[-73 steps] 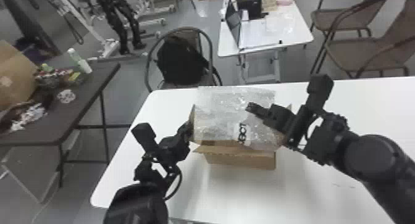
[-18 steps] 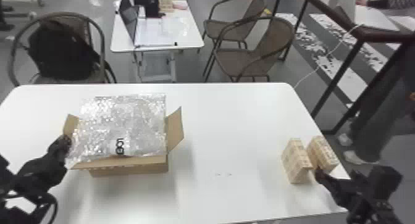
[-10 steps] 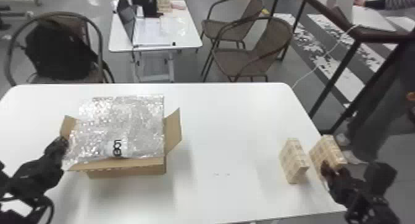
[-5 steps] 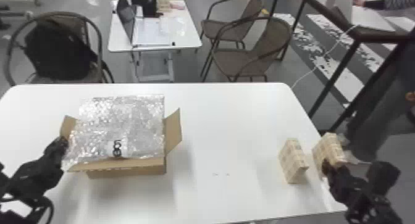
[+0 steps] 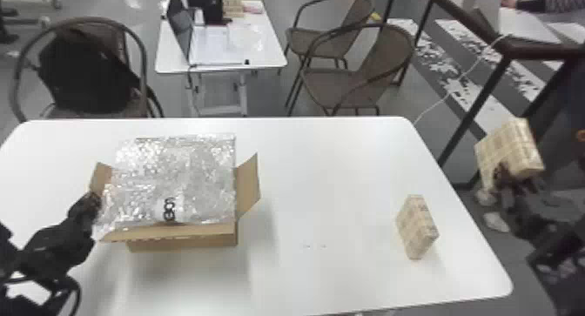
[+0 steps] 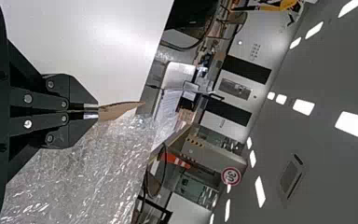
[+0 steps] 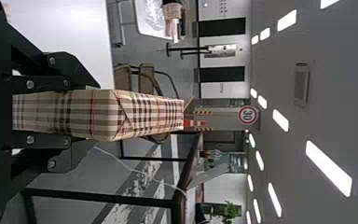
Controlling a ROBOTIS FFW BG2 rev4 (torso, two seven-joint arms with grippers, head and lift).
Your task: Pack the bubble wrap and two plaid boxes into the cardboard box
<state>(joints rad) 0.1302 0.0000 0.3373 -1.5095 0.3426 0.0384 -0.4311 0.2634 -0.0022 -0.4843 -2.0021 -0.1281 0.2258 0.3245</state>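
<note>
In the head view, my left gripper point(image 5: 90, 202) is at the left flap of the cardboard box point(image 5: 187, 239); the left wrist view has the gripper point(image 6: 91, 111) shut on that flap point(image 6: 119, 109). Bubble wrap point(image 5: 174, 176) lies across the top of the cardboard box. My right gripper point(image 5: 507, 176) holds one plaid box point(image 5: 516, 147) in the air beyond the table's right edge. In the right wrist view the gripper point(image 7: 91, 114) has its fingers on both sides of the plaid box point(image 7: 102, 114). The other plaid box point(image 5: 415, 228) stands on the table's right part.
The white table point(image 5: 326, 163) carries these things. Behind it are chairs point(image 5: 357, 71), a chair with a black bag point(image 5: 82, 71) and a smaller table with a laptop point(image 5: 180, 28). A dark table point(image 5: 474, 110) stands beyond the right edge.
The right gripper has taken hold of the right-hand plaid box and lifted it off the table, up and to the right. The left arm, cardboard box and bubble wrap have stayed put over the last second.
</note>
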